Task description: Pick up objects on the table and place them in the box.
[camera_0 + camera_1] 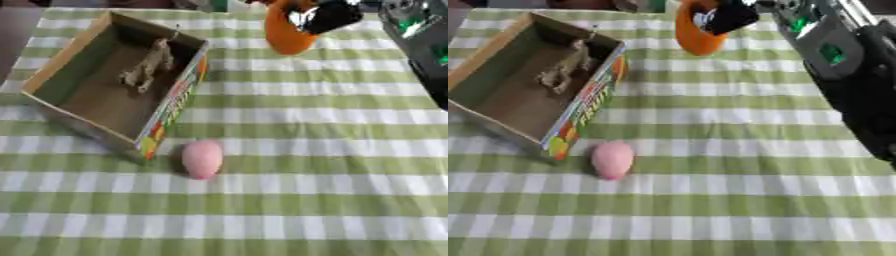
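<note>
A: Nearest on the tabletop — a pink egg, just beside the box's near corner; not yet picked.

B: In the box?

A: A tan toy animal lies inside; beyond, the right hand has its fingers curled round an orange thing, held near the far edge.

B: So the carry is in hand — next, I'd judge, swing left over the box and release.

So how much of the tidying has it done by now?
One tan toy already lies in the box. The right hand holds an orange object up beyond the box. A pink egg is left on the tablecloth.
</note>
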{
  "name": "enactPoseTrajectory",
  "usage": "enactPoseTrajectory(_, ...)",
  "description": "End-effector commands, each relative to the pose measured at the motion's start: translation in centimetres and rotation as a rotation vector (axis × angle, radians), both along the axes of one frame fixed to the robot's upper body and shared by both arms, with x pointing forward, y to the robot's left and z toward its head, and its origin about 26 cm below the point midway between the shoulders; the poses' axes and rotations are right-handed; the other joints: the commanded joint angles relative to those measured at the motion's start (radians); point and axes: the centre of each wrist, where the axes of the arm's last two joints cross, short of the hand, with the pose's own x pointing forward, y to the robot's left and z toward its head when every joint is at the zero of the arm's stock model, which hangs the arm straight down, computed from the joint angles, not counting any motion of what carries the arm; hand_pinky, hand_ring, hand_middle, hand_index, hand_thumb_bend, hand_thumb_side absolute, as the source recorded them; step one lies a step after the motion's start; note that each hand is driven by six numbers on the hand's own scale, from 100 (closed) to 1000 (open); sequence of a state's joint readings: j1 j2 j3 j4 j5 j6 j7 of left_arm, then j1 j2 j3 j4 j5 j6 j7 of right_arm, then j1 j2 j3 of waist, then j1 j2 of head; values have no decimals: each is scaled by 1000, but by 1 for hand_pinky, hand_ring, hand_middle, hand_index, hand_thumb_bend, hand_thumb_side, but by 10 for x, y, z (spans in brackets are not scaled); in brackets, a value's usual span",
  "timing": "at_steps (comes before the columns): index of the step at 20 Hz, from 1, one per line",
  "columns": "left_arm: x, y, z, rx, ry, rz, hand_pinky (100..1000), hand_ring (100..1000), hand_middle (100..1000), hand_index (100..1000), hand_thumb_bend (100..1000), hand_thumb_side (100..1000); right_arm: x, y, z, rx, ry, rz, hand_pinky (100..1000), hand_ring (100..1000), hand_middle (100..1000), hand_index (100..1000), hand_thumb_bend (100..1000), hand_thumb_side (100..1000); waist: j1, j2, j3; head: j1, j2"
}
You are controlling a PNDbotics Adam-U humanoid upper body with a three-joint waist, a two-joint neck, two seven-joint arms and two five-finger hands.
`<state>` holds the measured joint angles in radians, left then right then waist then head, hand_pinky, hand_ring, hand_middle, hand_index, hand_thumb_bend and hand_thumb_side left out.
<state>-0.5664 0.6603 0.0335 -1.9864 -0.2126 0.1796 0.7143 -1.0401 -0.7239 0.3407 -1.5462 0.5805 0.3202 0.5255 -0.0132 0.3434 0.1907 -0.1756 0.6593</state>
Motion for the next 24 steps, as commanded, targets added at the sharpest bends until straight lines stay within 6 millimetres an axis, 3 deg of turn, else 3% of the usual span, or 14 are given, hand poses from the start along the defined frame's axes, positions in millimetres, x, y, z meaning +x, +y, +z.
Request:
enactPoseTrajectory(1, -5, 2, 11, 26, -38, 11, 765, 751, 756, 883, 105, 1000, -7, 10, 17, -7, -46, 22, 705, 679, 490, 567, 100, 411, 2, -29, -1, -6, 4)
enactPoseTrajectory(5, -5, 2, 11, 27, -39, 9, 765, 751, 756, 883, 106, 1000, -6, 34, 27, 10, -64, 68, 707, 681, 491, 569, 100, 406, -1, -32, 1, -16, -3)
enactPoseTrajectory(12, -5, 1, 11, 25, -44, 0, 766, 752, 756, 883, 106, 1000, -1, 75, 34, 22, -66, 147, 710, 684, 491, 572, 100, 401, -6, -31, 8, -80, -26)
enactPoseTrajectory(22, -5, -4, 18, 24, -72, -29, 767, 753, 756, 883, 107, 1000, 17, 120, 22, 19, -45, 190, 712, 687, 492, 576, 100, 393, -16, -9, 38, -121, -45)
enactPoseTrajectory(23, -5, -5, 18, 24, -75, -31, 768, 754, 756, 883, 107, 1000, 18, 124, 20, 20, -45, 196, 713, 688, 491, 577, 100, 306, -17, -7, 40, -122, -46)
enactPoseTrajectory(24, -5, -5, 19, 23, -79, -34, 768, 754, 757, 883, 108, 1000, 19, 129, 18, 20, -41, 204, 713, 688, 492, 577, 100, 391, -19, -4, 43, -124, -47)
